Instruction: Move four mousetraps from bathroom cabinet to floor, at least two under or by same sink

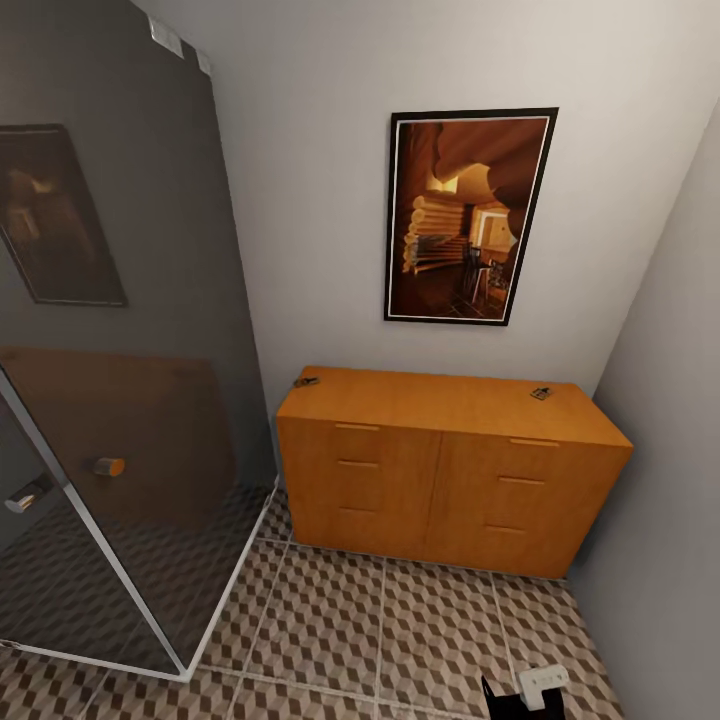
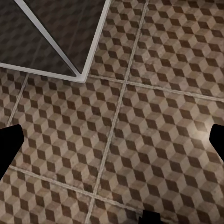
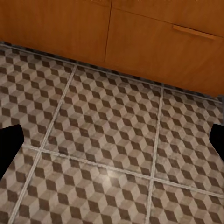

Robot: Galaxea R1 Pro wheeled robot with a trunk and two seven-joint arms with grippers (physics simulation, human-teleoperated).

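Two mousetraps (image 1: pixel 306 381) (image 1: pixel 541 393), one cabinet (image 1: pixel 440 470) with six drawer handles, one framed picture (image 1: pixel 467 215)

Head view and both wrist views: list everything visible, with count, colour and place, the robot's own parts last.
cabinet: one, orange-brown wood, against the back wall, drawer fronts with slim bar handles.
mousetraps: two visible, small and dark, on the cabinet top, one at its left rear corner, one near its right rear corner.
framed picture: one, black frame, orange-brown interior scene, on the wall above the cabinet.
shower screen: one, dark glass with pale frame, left of the cabinet.
bathroom floor: tiles in a brown, beige and white cube pattern, pale grout.
walls: pale grey.
right gripper: black and white, at the head view's bottom edge.
fingers: black tips in the left wrist view and right wrist view, wide apart above the floor.
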